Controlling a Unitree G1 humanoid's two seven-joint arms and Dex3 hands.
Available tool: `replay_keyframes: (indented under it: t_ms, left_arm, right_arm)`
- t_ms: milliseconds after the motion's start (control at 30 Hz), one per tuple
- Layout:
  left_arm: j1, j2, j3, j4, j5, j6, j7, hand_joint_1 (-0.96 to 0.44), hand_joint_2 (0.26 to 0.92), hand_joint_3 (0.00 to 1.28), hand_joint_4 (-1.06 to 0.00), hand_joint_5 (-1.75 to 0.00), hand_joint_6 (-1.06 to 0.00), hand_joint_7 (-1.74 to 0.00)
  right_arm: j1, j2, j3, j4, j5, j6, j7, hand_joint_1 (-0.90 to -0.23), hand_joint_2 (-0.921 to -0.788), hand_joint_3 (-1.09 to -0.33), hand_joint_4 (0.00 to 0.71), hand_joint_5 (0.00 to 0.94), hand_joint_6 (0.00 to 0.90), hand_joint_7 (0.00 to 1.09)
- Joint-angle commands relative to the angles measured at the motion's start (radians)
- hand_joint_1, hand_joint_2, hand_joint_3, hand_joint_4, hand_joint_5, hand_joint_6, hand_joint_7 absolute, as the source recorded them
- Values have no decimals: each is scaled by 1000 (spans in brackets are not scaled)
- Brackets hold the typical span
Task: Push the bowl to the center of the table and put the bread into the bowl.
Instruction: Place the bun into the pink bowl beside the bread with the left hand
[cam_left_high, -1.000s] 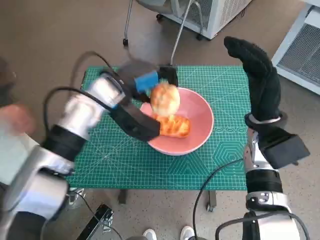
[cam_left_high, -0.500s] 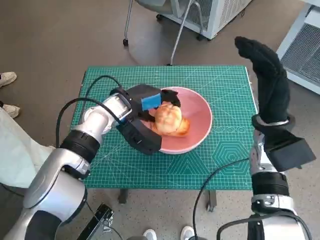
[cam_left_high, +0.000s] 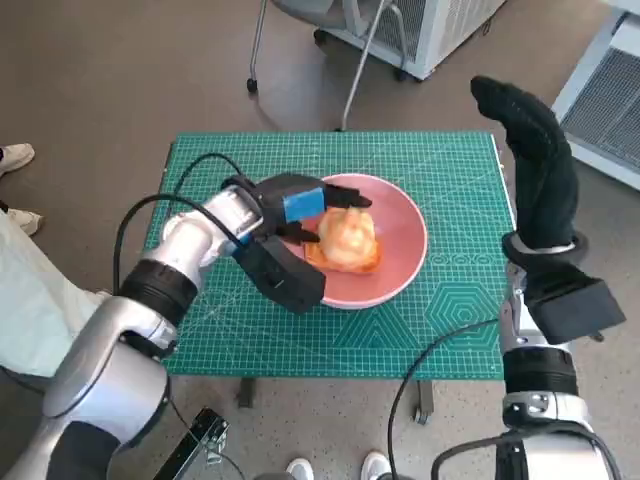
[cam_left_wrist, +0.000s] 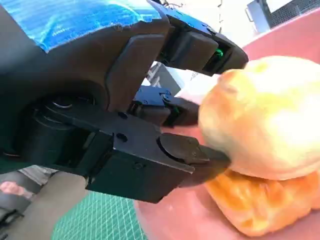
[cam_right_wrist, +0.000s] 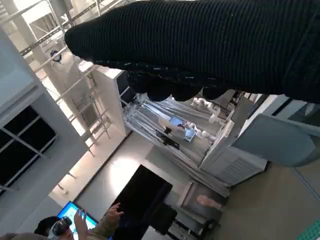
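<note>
Two breads fill the pink bowl (cam_left_high: 400, 255): round bun (cam_left_high: 348, 232) atop flat bread (cam_left_high: 352, 260), left hand (cam_left_high: 310, 205) fingers released; right hand (cam_left_high: 535, 165) raised, grasping nothing.

Green cutting mat (cam_left_high: 440, 330) is laid over the table. Chair legs (cam_left_high: 352, 70) and a white cabinet (cam_left_high: 430, 25) are seen on the floor beyond the far edge. Pale shoes (cam_left_high: 15, 155) at the left, more shoes (cam_left_high: 300, 468) by the near edge. A person (cam_right_wrist: 80, 225) and metal racking (cam_right_wrist: 165, 125) are caught by the right wrist view.
</note>
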Motion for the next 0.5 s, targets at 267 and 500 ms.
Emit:
replay_keyframes:
  t_ms: [267, 500]
  left_arm:
    - [108, 169, 198, -275, -186, -56, -38, 208, 921, 301, -196, -2, -368, -46]
    - [187, 228, 363, -390, -373, -103, -58, 234, 920, 354, -206, -2, -356, -27]
  right_arm:
    - [-9, 7, 10, 29, 0, 25, 6, -641, -921, -732, 289, 4, -1, 697]
    - [-36, 16, 13, 44, 16, 30, 20, -642, -921, -732, 277, 1, -1, 698]
